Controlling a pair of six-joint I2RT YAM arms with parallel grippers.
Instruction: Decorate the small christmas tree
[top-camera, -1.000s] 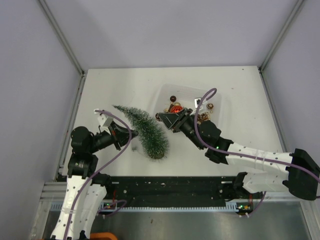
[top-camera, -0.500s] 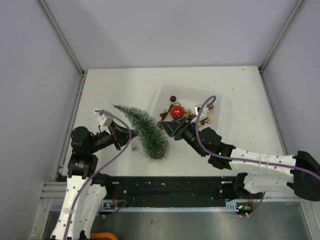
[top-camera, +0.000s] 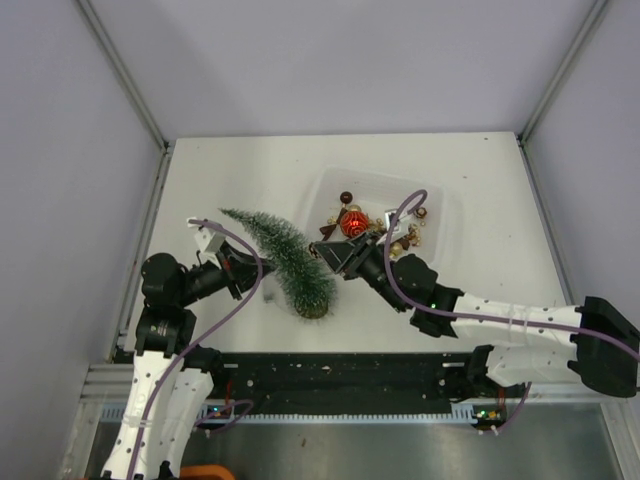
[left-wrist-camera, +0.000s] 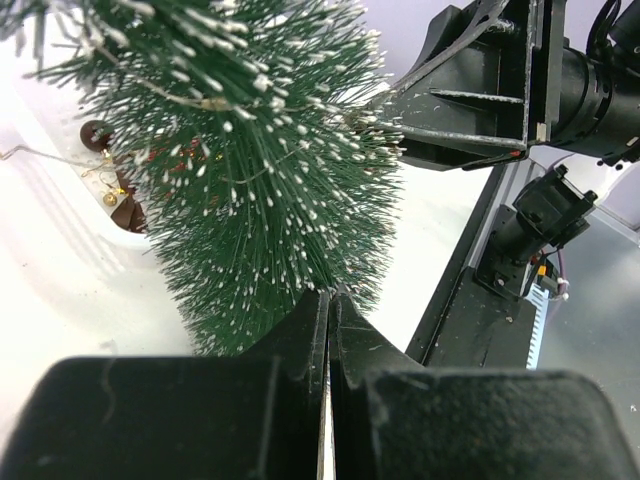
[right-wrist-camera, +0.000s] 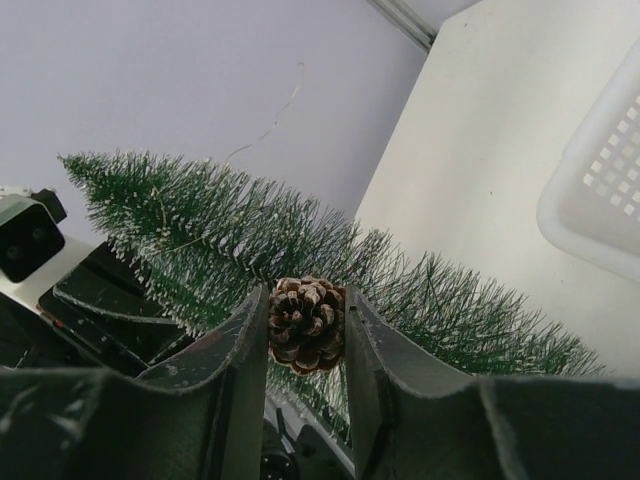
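Note:
The small christmas tree (top-camera: 285, 260) leans on the table, tip to the far left and base (top-camera: 313, 310) to the near right. It fills the left wrist view (left-wrist-camera: 250, 150) and crosses the right wrist view (right-wrist-camera: 230, 235). My left gripper (top-camera: 262, 278) is shut, its tips buried in the tree's lower bristles (left-wrist-camera: 328, 295). My right gripper (top-camera: 322, 250) is shut on a brown pinecone (right-wrist-camera: 307, 323) and holds it against the tree's right side, just off the bristles.
A white tray (top-camera: 445, 205) stands right of the tree. It holds a red bauble (top-camera: 351, 222) and several small brown and gold ornaments (top-camera: 408, 234). Grey walls close in both sides. The black base rail (top-camera: 330, 375) runs along the near edge.
My right gripper has moved only slightly by the tree's side, carrying the pinecone. The red bauble is now uncovered. The tree's tip has shifted slightly left.

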